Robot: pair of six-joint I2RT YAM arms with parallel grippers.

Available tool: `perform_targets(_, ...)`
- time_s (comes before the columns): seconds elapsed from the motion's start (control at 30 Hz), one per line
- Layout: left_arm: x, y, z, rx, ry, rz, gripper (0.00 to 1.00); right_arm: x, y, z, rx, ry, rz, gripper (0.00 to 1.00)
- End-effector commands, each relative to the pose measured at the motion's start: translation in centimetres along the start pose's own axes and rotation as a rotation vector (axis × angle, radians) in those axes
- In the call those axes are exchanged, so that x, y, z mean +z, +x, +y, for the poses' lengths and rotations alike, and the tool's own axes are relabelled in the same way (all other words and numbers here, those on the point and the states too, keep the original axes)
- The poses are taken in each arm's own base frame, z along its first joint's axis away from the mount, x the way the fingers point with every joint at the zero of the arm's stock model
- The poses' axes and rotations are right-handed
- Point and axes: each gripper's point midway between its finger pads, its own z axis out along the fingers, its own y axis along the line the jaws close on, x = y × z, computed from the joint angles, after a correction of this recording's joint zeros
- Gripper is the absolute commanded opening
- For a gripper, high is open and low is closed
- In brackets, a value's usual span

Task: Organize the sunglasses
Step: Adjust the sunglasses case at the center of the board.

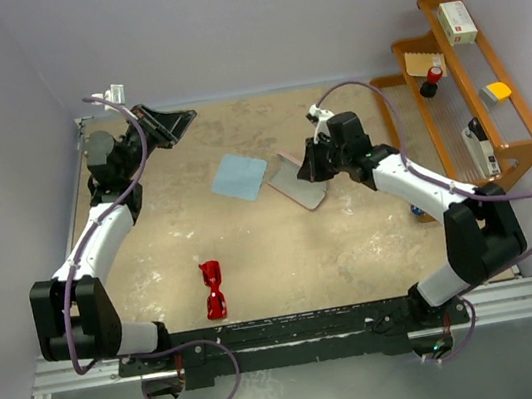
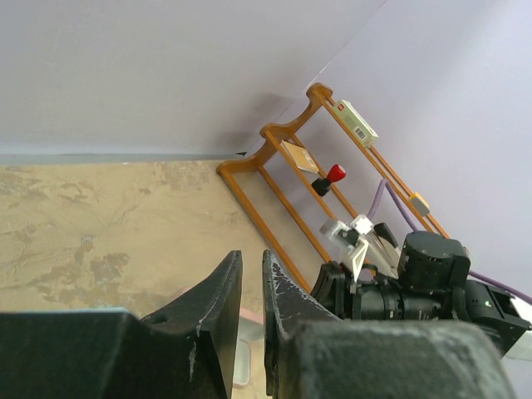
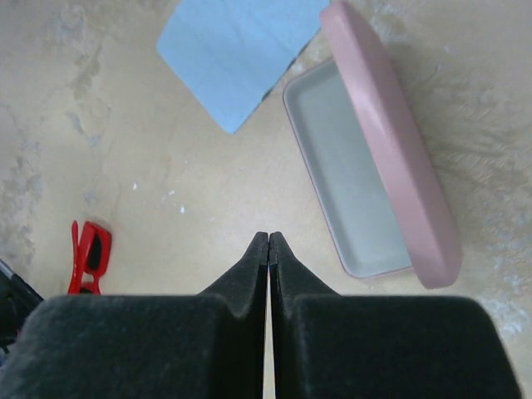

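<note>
Top external: left gripper (image 1: pixel 176 123) raised at far-left corner, jaws nearly together, empty; red sunglasses (image 1: pixel 213 289) folded on tabletop (image 1: pixel 284 247) near front edge; blue cloth (image 1: pixel 239 176); pink case (image 1: pixel 302 189) lying open, right gripper (image 1: pixel 308 168) pressed together above it, empty. Step judged: case opened; next, grasp sunglasses

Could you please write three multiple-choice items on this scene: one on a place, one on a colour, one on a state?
1. Where are the sunglasses?
A. in the case
B. on the table near the arm bases
C. on the rack
2. What colour is the cloth?
A. light blue
B. green
C. yellow
3. How is the case?
A. shut
B. open and empty
C. open with glasses inside

Key: 1 B, they lie alone by the near edge. 2 A, both views show it blue. 3 B, the right wrist view shows a bare tray.
</note>
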Motion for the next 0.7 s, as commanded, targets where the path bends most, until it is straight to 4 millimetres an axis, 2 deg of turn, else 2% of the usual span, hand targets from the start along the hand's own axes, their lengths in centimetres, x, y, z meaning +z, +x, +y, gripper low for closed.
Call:
perform_targets(0.0,0.0,-0.9,-0.4,0.019,0.016,-0.028,0.13,0.3,2.3,-0.6,-0.026,0.061,0.049,0.0)
perform_targets(0.3,-0.3,-0.7,-0.4,0.023,-0.001,-0.022,0.13,2.7,7.5,-0.3,-0.093,0.122,0.185,0.0)
perform_targets(0.53,-0.6,-0.7,-0.6,0.03,0.001,-0.024,0.13,4.0,9.7,-1.8,-0.104,0.17,0.261,0.0)
perform_targets(0.67,-0.7,-0.7,-0.6,0.035,-0.005,-0.022,0.13,4.5,10.2,-2.2,-0.1,0.18,0.279,0.0)
